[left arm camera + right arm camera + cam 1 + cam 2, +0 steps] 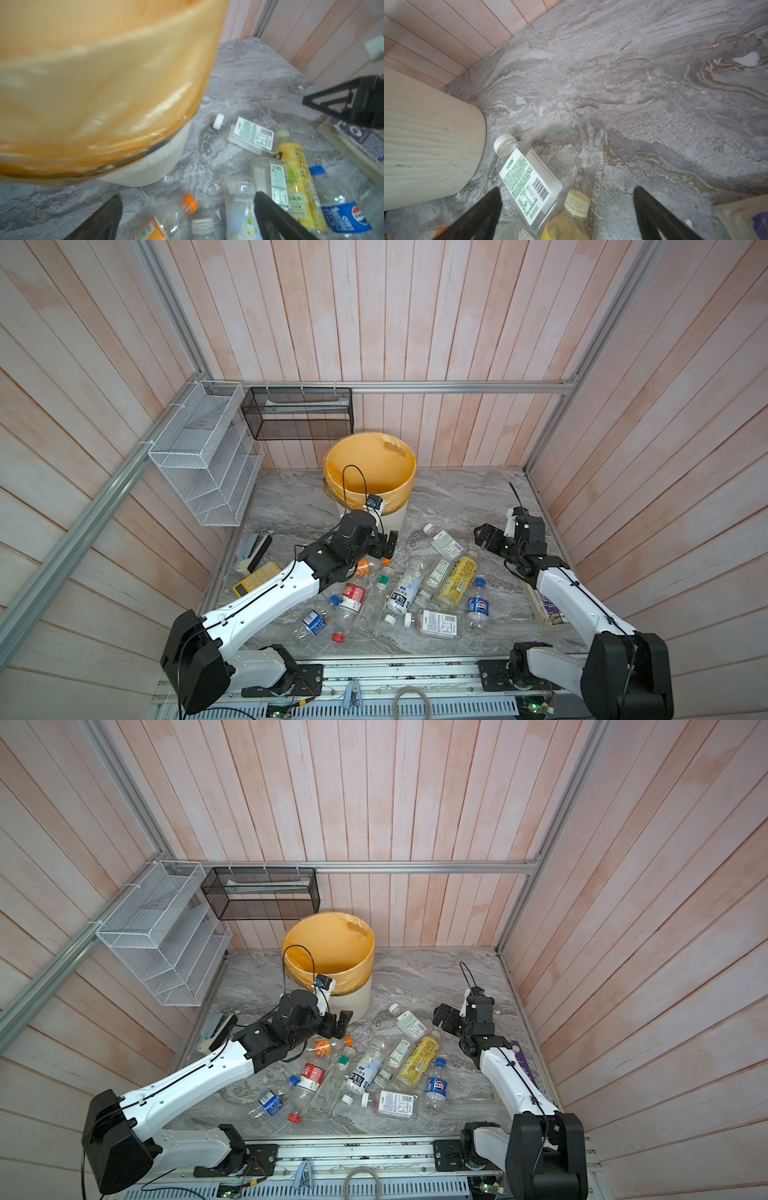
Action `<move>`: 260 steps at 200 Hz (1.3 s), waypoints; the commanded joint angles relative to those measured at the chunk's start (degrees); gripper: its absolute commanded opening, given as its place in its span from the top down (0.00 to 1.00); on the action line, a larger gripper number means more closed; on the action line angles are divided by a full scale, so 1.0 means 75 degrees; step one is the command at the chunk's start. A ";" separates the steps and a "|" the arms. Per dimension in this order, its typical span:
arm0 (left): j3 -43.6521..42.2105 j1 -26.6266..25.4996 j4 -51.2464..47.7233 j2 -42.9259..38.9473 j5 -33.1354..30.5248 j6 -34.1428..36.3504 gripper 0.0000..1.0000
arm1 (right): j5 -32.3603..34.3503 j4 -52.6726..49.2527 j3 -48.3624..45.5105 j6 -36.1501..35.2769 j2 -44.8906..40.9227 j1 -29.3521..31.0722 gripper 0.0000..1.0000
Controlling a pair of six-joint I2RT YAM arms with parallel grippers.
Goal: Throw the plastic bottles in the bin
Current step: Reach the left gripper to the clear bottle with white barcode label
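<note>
We judge the step in hand to be a first pick: the plastic bottles [405, 593] all lie scattered on the table [457, 497] in front of the bin [397, 518], and no bottle shows in the part of its yellow liner we can see. Neither claw holds anything.

To do this well, we choose a bottle at the edge of the heap, not one wedged among others. For the left claw [386, 542] that is the orange-capped bottle [365, 566], which lies just below it and apart from the thicker cluster. In the left wrist view the orange cap sits between the two spread fingers [99, 218]. We would come down across the bottle's body, not its cap, since thin clear plastic probably buckles and slips. The lift must clear the bin's rim before the release.

The right claw [484, 536] has the white-labelled bottle [525, 182] and the yellow bottle [566, 224] close ahead. Those two touch, so closing on one may push the other.

The left arm stretches from its base at the near edge diagonally toward the middle, its wrist bent so that the claw, jaws wide apart, points sideways just beside the bin's lower wall. The right arm runs along the table's right side, its wrist turned inward, jaws likewise wide apart, near the white-labelled bottle.
</note>
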 commanded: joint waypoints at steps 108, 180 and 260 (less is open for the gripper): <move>0.0240 -0.2671 -0.0216 0.1913 0.2887 0.3912 0.01 | 0.0544 0.0225 -0.0239 -0.0158 -0.0175 0.0015 0.01; 0.0869 -0.3013 -0.0168 0.3267 0.2884 0.4496 0.06 | 0.0517 0.0270 -0.0240 -0.0211 -0.0124 0.0013 0.01; 0.1274 -0.3089 -0.0635 0.4113 0.3375 0.4714 0.11 | 0.0509 0.0267 -0.0239 -0.0310 -0.0136 -0.0029 0.01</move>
